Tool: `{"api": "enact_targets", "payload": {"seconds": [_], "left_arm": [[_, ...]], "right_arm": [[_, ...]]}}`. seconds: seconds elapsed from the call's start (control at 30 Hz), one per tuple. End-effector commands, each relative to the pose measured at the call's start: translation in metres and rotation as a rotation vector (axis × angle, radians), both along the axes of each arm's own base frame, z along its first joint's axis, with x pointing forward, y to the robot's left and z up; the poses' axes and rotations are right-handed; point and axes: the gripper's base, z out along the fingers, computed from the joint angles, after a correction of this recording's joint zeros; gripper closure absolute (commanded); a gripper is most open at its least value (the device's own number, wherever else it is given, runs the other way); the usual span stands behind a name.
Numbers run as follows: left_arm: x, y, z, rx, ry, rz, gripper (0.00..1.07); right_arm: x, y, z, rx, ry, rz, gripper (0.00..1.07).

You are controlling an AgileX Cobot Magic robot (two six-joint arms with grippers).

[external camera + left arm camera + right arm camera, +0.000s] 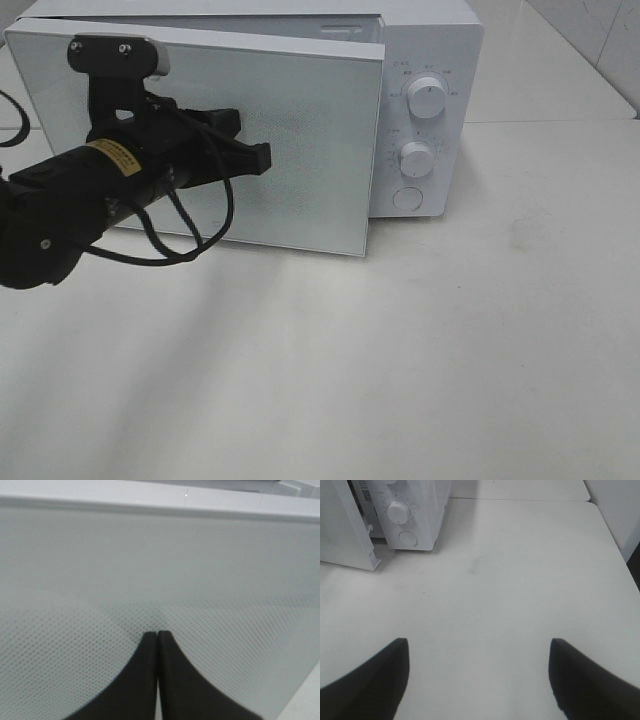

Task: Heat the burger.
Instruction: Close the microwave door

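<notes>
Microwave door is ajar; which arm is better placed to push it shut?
Left, probably. The left gripper, jaws shut, is right at the front of the microwave door, though contact is unclear. The right gripper hangs open over the table, well away from the door.

The white microwave (430, 40) stands on a white table (450, 350). Its door (310, 140) is ajar, the free edge forward of the control panel (450, 150). The left gripper (262, 157), jaws together, points at the door's face. The panel carries an upper knob (427, 97), a lower knob (416, 158) and a round button (407, 198).
</notes>
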Motion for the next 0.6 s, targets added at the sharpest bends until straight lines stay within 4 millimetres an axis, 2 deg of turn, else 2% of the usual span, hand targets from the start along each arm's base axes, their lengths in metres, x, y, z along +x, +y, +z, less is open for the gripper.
{"api": "enact_targets", "payload": {"seconds": [0.03,0.6], "left_arm": [[0.012,-0.015,0.006,0.013,-0.021,0.026,1.07],[0.053,-0.044,0.024,-0.016,-0.008,0.069,1.07]], "right_arm": [[-0.004,0.0,-0.001,-0.007,-0.024,0.001,0.32],[-0.004,0.0,-0.001,-0.007,-0.024,0.001,0.32]]}}
